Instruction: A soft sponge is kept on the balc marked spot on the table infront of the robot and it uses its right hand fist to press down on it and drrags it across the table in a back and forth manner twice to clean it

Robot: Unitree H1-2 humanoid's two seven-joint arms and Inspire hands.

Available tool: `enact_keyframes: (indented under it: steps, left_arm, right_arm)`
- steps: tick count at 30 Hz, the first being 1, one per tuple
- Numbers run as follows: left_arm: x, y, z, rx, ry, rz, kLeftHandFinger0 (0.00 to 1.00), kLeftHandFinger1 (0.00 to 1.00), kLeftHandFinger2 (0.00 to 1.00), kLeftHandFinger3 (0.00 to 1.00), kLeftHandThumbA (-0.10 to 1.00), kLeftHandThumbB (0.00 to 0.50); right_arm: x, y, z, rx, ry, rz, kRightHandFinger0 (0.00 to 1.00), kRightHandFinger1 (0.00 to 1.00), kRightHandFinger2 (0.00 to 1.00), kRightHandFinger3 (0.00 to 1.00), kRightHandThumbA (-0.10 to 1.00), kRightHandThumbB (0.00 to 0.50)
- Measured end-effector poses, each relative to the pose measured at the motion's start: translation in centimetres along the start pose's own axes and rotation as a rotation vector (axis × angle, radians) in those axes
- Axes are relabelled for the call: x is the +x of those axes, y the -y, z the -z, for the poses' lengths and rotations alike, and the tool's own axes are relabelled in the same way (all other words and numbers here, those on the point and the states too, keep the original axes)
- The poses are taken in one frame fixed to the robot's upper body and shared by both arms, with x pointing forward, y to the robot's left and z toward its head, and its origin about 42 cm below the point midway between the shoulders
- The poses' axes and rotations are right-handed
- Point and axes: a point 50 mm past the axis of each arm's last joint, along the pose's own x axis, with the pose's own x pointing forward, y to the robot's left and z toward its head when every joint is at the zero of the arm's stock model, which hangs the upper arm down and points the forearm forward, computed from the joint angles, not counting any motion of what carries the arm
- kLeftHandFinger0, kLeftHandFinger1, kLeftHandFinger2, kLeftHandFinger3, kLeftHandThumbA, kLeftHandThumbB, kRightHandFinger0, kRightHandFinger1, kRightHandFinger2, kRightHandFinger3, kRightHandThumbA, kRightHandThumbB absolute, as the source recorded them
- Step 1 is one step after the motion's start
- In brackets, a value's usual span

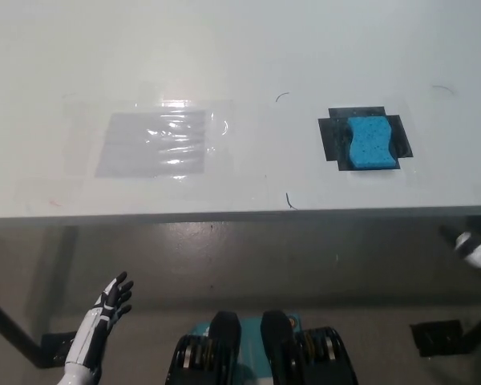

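A: Item one, the sponge (369, 143)?

B: Blue, speckled with fine dark flecks, roughly rectangular with pinched-in long sides that give it a waisted outline. It lies flat, its lower edge reaching just past the mark's front edge.

A: Location?

B: On the black marked spot (330, 138), a dark patch with notched corners, toward the right of the white table (240, 48). The sponge sits right of centre on the patch, so more black shows at its left than at its right. Nothing touches it.

A: Item two, other table contents?

B: A clear plastic sheet (156, 143), glossy and wrinkled, flat on the table's left half, well apart from the sponge. A few thin dark curved marks are scattered around the tabletop.

A: Item three, the hands?

B: Left hand (114, 298): white with dark fingers, below the table's front edge at lower left, fingers spread apart and holding nothing. Right hand (471, 247): only a small part shows at the right edge, below the table's front edge, well apart from the sponge; whether its fingers are spread or closed cannot be told.

A: Floor?

B: Grey floor (305, 257) under the table edge, with dark table legs at both lower corners.
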Motion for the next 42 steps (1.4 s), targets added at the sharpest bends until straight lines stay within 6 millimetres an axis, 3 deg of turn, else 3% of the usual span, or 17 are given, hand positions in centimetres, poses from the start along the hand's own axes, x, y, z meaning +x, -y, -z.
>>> enact_keyframes:
  steps: [1,2,5,6,7,8,9,10,11,15,19,20,25,30,33,36,42]
  left_arm:
    - [0.0,0.0,0.0,0.0,0.0,0.0,1.0,1.0,1.0,1.0,1.0,0.29]
    - [0.0,0.0,0.0,0.0,0.0,0.0,1.0,1.0,1.0,1.0,1.0,0.295]
    - [0.0,0.0,0.0,0.0,0.001,0.0,1.0,1.0,1.0,1.0,1.0,0.293]
    - [0.0,0.0,0.0,0.0,0.001,0.0,1.0,1.0,1.0,1.0,1.0,0.305]
    - [0.1,0.0,0.0,0.0,0.001,0.001,1.0,1.0,1.0,1.0,1.0,0.305]
    - [0.1,0.0,0.0,0.0,0.001,0.0,1.0,1.0,1.0,1.0,1.0,0.293]
    - [0.1,0.0,0.0,0.0,0.001,0.0,1.0,1.0,1.0,1.0,1.0,0.291]
    - [0.1,0.0,0.0,0.0,0.001,0.0,1.0,1.0,1.0,1.0,1.0,0.283]
    - [0.1,0.0,0.0,0.001,0.002,0.001,1.0,1.0,1.0,1.0,1.0,0.288]
    - [0.1,0.0,-0.1,0.001,0.003,0.001,1.0,1.0,1.0,1.0,1.0,0.303]
    - [0.3,0.0,-0.3,0.001,0.009,0.001,1.0,1.0,1.0,1.0,1.0,0.29]
    - [0.4,0.0,-0.3,0.001,0.012,0.001,1.0,1.0,1.0,1.0,1.0,0.29]
    - [0.6,0.0,-0.5,0.002,0.024,0.002,1.0,1.0,1.0,1.0,1.0,0.287]
    - [0.6,0.0,-0.5,0.002,0.023,0.002,1.0,1.0,1.0,1.0,1.0,0.282]
    - [0.6,0.0,-0.5,0.002,0.024,0.002,1.0,1.0,1.0,1.0,1.0,0.275]
    - [0.5,0.0,-0.5,0.002,0.023,0.002,1.0,1.0,1.0,1.0,1.0,0.299]
    - [0.5,0.0,-0.5,0.002,0.023,0.002,1.0,1.0,1.0,1.0,1.0,0.286]
  right_arm:
    - [0.5,0.1,-0.4,-0.002,0.017,-0.001,1.0,1.0,1.0,1.0,1.0,0.5]
    - [2.7,0.5,-2.4,-0.007,0.101,-0.011,1.0,1.0,1.0,1.0,1.0,0.479]
    - [6.9,0.8,-5.5,-0.012,0.239,-0.038,1.0,1.0,1.0,1.0,1.0,0.429]
    - [7.9,0.8,-6.2,-0.008,0.267,-0.046,1.0,1.0,1.0,1.0,1.0,0.349]
    - [9.3,0.6,-7.0,-0.003,0.299,-0.054,0.96,0.94,0.98,1.0,1.0,0.348]
    - [10.6,0.4,-7.8,0.006,0.333,-0.06,0.47,0.14,0.24,0.41,1.0,0.252]
    - [11.8,0.1,-8.5,0.023,0.361,-0.065,0.35,0.03,0.05,0.24,1.0,0.229]
    - [12.6,-0.1,-9.0,0.034,0.377,-0.067,0.09,0.0,0.0,0.01,1.0,0.191]
    - [13.7,-0.4,-9.5,0.051,0.392,-0.071,0.0,0.0,0.0,0.0,1.0,0.173]
    - [18.4,-1.9,-11.4,0.135,0.425,-0.075,0.0,0.0,0.0,0.0,1.0,0.178]
    - [23.2,-3.7,-11.5,0.223,0.373,-0.073,0.0,0.0,0.0,0.0,1.0,0.184]
    - [24.2,-4.1,-11.5,0.237,0.358,-0.073,0.0,0.0,0.0,0.0,1.0,0.164]
    - [29.2,-5.9,-8.8,0.284,0.208,-0.065,0.0,0.0,0.0,0.0,1.0,0.159]
    - [31.0,-7.2,-2.9,0.278,-0.006,-0.04,0.0,0.0,0.0,0.0,1.0,0.098]
    - [30.8,-7.8,1.1,0.264,-0.143,-0.02,0.0,0.0,0.0,0.0,1.0,0.095]
    - [29.9,-8.1,5.2,0.245,-0.278,0.004,0.0,0.0,0.0,0.0,1.0,0.103]
    - [26.4,-8.8,12.9,0.205,-0.553,0.063,0.0,0.0,0.01,0.0,1.0,0.088]
